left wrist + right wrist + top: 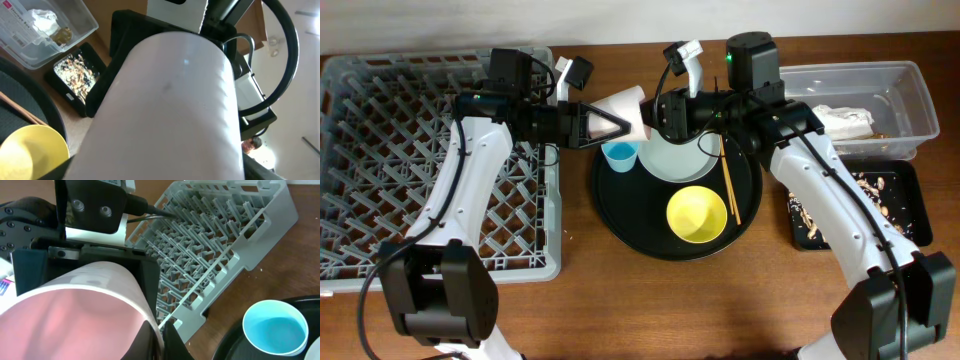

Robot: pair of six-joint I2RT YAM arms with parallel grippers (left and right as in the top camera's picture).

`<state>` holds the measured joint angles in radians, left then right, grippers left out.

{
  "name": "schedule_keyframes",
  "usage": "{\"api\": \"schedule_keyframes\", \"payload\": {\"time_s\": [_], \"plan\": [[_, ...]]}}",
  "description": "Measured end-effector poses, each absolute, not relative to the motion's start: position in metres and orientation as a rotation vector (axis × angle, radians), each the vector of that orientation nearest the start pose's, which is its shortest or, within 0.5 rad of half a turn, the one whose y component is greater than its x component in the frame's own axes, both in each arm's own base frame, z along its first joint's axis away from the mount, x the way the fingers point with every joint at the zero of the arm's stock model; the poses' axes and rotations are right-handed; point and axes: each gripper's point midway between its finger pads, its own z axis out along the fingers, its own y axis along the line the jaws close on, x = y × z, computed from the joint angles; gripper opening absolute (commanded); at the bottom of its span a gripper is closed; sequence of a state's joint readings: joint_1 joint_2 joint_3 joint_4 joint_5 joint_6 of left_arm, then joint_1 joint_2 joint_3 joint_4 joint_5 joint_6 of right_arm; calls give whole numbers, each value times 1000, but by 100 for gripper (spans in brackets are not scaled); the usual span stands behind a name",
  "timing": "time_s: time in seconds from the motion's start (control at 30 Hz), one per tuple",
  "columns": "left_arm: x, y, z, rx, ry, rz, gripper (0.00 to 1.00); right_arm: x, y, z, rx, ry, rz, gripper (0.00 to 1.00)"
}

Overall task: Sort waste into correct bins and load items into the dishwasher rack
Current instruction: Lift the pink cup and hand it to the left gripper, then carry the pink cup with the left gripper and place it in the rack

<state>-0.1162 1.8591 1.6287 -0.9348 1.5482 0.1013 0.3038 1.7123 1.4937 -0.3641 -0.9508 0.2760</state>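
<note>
Overhead view, upper centre: the pink cup (627, 108) hung above the counter (580, 300), the left claw (618, 124) closing around its body and the right claw (654, 112) pinching its rim. It was judged light, rigid and smooth, best gripped across the wall.

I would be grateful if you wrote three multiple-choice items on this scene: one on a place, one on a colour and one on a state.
1. Where is the yellow bowl?
A) in the grey rack
B) on the round black tray
C) in the clear tub

2. What colour is the cup standing on that tray?
A) light blue
B) green
C) red

3. What state is the pink cup in?
A) lying in the grey rack
B) upside down in the clear tub
C) held in the air between the left claw and the right claw

Answers:
1 B, the overhead view shows the bowl on the tray.
2 A, the light-blue cup stands there.
3 C, both claws meet at it above the tray's edge.
</note>
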Motion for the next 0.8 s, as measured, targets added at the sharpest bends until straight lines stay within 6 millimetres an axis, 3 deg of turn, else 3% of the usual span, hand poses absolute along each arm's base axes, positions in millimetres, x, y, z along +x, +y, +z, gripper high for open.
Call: {"api": "schedule_keyframes", "payload": {"time_s": [0.2, 0.27, 0.5, 0.8], "plan": [[355, -219, 292, 626, 2006, -1961, 59, 391, 266, 273, -555, 2157, 1335, 13], [356, -220, 291, 631, 2007, -1953, 59, 391, 265, 271, -545, 2171, 1330, 20], [359, -224, 288, 666, 2000, -1916, 59, 390, 265, 264, -530, 2207, 1313, 26], [370, -206, 288, 619, 1991, -1887, 59, 392, 265, 262, -524, 2214, 1302, 29]]}}
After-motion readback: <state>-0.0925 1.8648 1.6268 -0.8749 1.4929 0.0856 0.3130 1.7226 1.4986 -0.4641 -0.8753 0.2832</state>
